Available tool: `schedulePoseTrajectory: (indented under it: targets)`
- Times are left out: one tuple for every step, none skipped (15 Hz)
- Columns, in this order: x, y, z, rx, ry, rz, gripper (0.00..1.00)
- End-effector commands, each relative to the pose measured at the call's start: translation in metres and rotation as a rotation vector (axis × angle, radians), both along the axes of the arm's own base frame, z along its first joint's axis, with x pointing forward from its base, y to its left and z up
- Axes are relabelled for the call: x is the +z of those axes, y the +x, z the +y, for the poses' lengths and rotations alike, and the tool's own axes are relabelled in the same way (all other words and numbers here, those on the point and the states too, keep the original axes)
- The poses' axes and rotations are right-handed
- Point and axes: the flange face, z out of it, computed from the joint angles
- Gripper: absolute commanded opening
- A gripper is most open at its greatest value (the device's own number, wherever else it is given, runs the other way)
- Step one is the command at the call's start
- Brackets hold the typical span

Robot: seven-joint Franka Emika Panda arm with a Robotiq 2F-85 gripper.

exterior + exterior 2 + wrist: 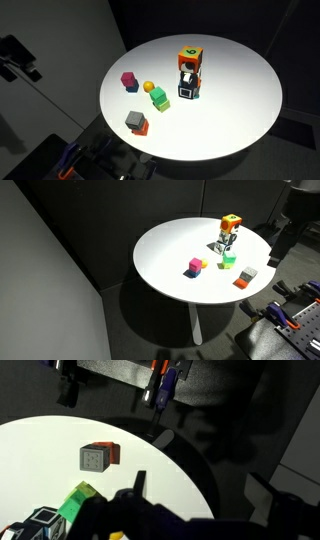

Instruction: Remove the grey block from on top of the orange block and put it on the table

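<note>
The grey block sits on top of the orange block near the front edge of the round white table. The pair also shows in an exterior view with the orange block beneath. In the wrist view the grey block hides most of the orange block. My gripper is open and empty. It hangs beyond the table's edge, well apart from the blocks.
A magenta cube, a small yellow-orange ball and a green block lie mid-table. A tall stack stands further back: an orange cube with a green mark above black cubes with white markings. Clamps and tools lie off the table.
</note>
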Motion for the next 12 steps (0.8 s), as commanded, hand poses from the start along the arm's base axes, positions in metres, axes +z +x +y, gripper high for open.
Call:
schedulePoseTrajectory:
  targets:
    - [0.014,0.020,-0.013,-0.041,0.010,-0.008,1.00]
    - [0.017,0.026,-0.018,-0.052,0.019,-0.012,1.00]
    - [0.019,0.031,-0.022,-0.067,0.025,-0.014,1.00]
    - [0.020,0.036,-0.027,-0.079,0.032,-0.017,1.00]
    - [0.020,0.041,-0.031,-0.090,0.040,-0.022,1.00]
    - [0.020,0.047,-0.035,-0.100,0.048,-0.026,1.00]
    - [0.019,0.052,-0.039,-0.111,0.054,-0.031,1.00]
    - [0.019,0.057,-0.042,-0.118,0.056,-0.040,1.00]
    - [0.017,0.062,-0.046,-0.123,0.061,-0.048,1.00]
    - [0.016,0.066,-0.049,-0.126,0.062,-0.058,1.00]
    - [0.013,0.071,-0.053,-0.129,0.061,-0.073,1.00]
    - [0.009,0.076,-0.057,-0.131,0.060,-0.088,1.00]
